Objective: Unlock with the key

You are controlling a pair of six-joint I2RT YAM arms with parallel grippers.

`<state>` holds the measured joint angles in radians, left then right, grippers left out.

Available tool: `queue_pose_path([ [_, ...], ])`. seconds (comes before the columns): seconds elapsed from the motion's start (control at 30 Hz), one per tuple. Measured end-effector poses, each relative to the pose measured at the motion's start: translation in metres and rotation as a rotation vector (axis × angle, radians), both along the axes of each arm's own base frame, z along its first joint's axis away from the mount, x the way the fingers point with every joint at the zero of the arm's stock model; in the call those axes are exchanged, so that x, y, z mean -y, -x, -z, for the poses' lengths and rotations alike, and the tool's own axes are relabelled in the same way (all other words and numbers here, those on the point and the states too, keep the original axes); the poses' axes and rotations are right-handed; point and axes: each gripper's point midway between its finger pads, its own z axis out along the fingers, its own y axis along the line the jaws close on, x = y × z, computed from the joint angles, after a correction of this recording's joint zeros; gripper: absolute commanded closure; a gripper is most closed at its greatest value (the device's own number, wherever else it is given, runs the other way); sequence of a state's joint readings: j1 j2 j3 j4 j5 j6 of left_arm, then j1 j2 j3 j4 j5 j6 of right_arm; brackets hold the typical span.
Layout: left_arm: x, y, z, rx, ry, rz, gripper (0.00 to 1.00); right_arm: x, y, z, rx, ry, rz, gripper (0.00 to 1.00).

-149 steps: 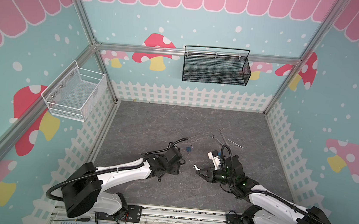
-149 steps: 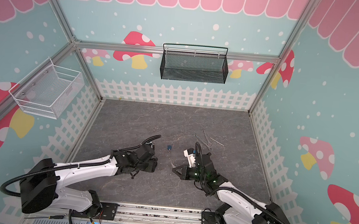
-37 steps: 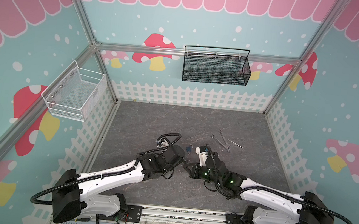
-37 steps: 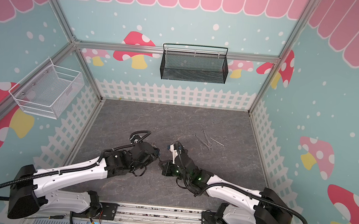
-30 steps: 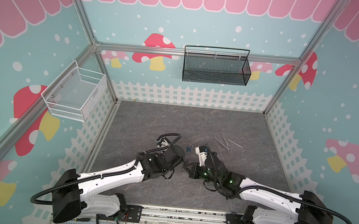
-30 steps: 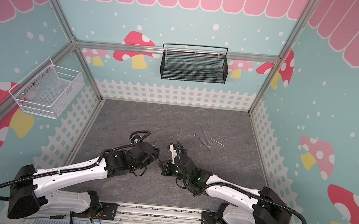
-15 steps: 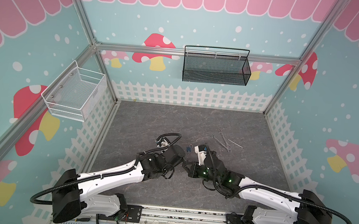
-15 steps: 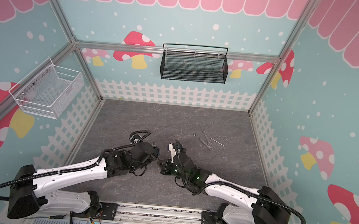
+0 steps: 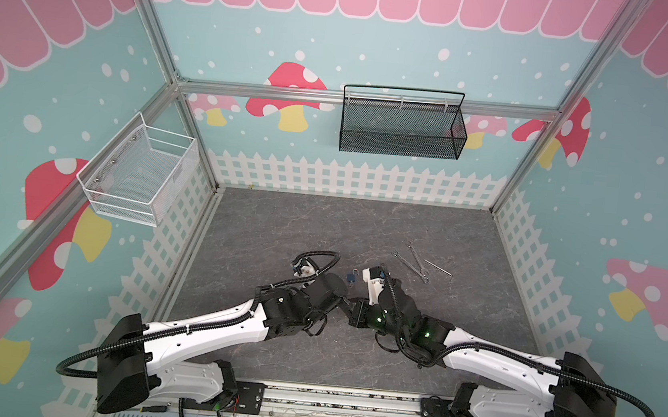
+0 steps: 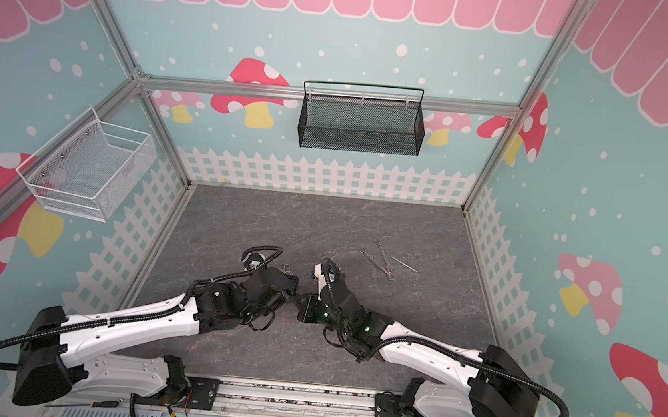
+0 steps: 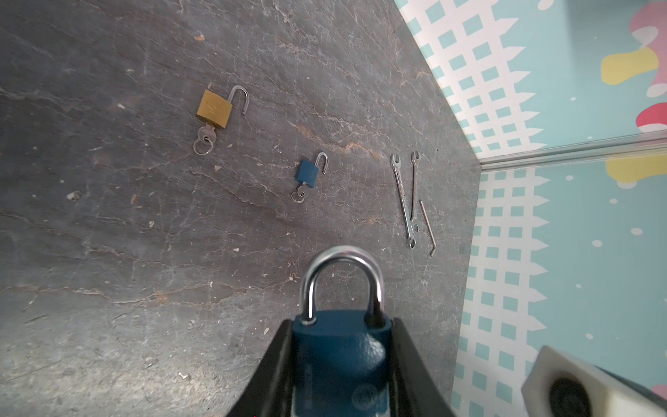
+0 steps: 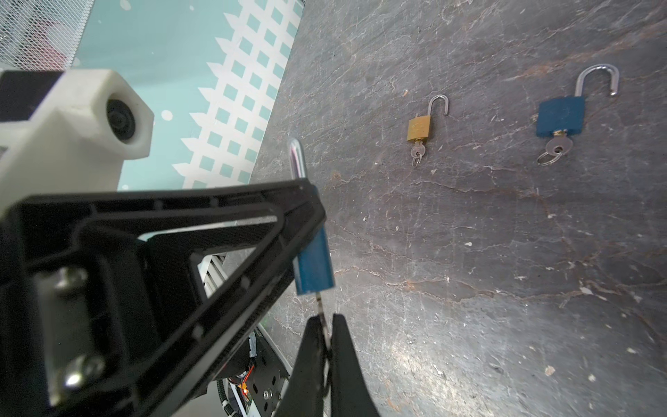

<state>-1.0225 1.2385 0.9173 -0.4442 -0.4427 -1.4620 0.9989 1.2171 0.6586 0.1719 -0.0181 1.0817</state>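
My left gripper (image 11: 340, 323) is shut on a blue padlock (image 11: 341, 357), gripping the body by its sides. The steel shackle (image 11: 341, 260) is closed and sticks out past the fingertips. In the right wrist view the same padlock (image 12: 314, 263) hangs from a left finger (image 12: 216, 224). My right gripper (image 12: 326, 317) is shut on a thin key (image 12: 320, 303). The key's blade reaches up to the underside of the padlock body; how deep it sits I cannot tell. In both top views the two grippers (image 9: 346, 302) (image 10: 296, 298) meet above the middle of the floor.
On the grey floor lie a small blue padlock (image 11: 307, 173) and a brass padlock (image 11: 213, 109), each with its shackle open and a key in it. Two wrenches (image 11: 404, 195) and a hex key (image 11: 427, 227) lie further right. A black basket (image 9: 403, 124) and a white basket (image 9: 139, 176) hang on the walls.
Five seconds ago the grippers were apart; both have since come together at the centre. Over the last second the right gripper edged slightly toward the left one, and the left one moved slightly too.
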Motion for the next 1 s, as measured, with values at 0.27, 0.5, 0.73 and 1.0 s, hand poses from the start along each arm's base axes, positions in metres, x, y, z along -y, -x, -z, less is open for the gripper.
queue_pose_path([
  [0.27, 0.002, 0.003, -0.004, 0.024, -0.001, -0.012, 1.0, 0.001, -0.001, -0.004, 0.02, 0.014, 0.011, 1.0],
  [0.5, 0.005, 0.005, -0.008, 0.049, -0.002, -0.012, 1.0, 0.003, 0.0, -0.008, 0.042, 0.029, 0.001, 1.0],
  [0.73, 0.003, 0.011, -0.015, 0.089, -0.054, -0.011, 1.0, 0.001, 0.004, -0.015, 0.034, 0.047, -0.039, 1.0],
  [1.0, -0.002, 0.018, -0.028, 0.124, -0.001, 0.001, 1.0, -0.004, 0.013, -0.029, 0.002, -0.028, -0.114, 1.0],
])
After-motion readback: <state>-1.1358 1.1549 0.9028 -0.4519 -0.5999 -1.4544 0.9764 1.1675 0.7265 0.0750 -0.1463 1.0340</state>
